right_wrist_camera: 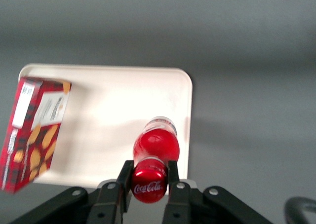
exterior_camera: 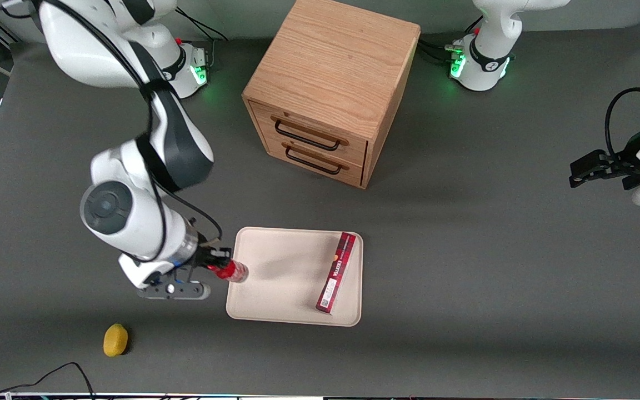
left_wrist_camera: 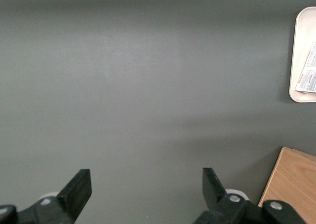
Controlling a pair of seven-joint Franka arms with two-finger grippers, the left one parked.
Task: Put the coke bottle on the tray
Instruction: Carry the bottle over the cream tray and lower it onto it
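The coke bottle (exterior_camera: 234, 271), small and red with a red cap, is held by its cap end in my right gripper (exterior_camera: 221, 268). The gripper is shut on it and carries it tilted over the tray's edge nearest the working arm. The cream tray (exterior_camera: 275, 278) lies on the table in front of the wooden cabinet, nearer the front camera. In the right wrist view the bottle (right_wrist_camera: 154, 147) hangs between the fingers (right_wrist_camera: 174, 172) of the gripper (right_wrist_camera: 149, 177), with the tray (right_wrist_camera: 113, 110) under it.
A long dark-red carton box (exterior_camera: 336, 272) lies on the tray toward the parked arm's end; it also shows in the right wrist view (right_wrist_camera: 32, 135). A wooden drawer cabinet (exterior_camera: 331, 89) stands at the table's middle. A small yellow lemon-like object (exterior_camera: 115, 339) lies near the front edge.
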